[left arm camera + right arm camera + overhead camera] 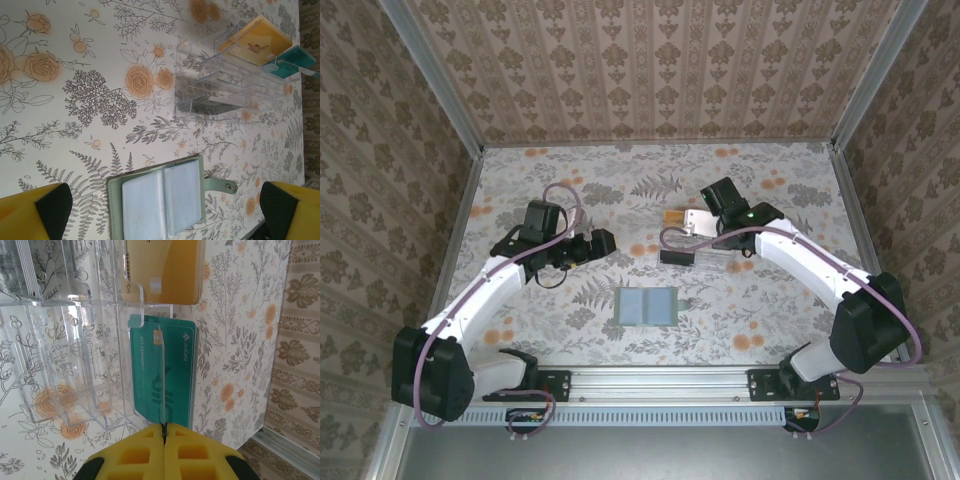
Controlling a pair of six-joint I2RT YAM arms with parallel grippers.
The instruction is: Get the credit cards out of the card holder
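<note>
We see the card holder (648, 305) lying open and flat on the tabletop (770, 170), near the middle and closer to the near edge, between the two arms. Its pale inner sleeves face up, and its strap (220, 186) sticks out from one side.

Beyond it, toward the far edge and a little right of centre, stands a clear tray (225, 80) with several compartments. The tan card (260, 42) and the teal card (165, 375) lie side by side in two neighbouring compartments at the end of the tray away from the card holder, well apart from it. A black block (677, 257) sits at the tray's end nearest the card holder; we cannot tell whether it is inside a compartment or just beside the tray.

The left hand (603, 241) hangs above the tabletop left of centre, to the left of both the tray and the card holder, with its fingers spread wide and nothing between them. The right hand (164, 432) is at the tray, with its yellow fingers pressed together just off the teal card's short end. We cannot tell whether they touch the card or the tray wall.
</note>
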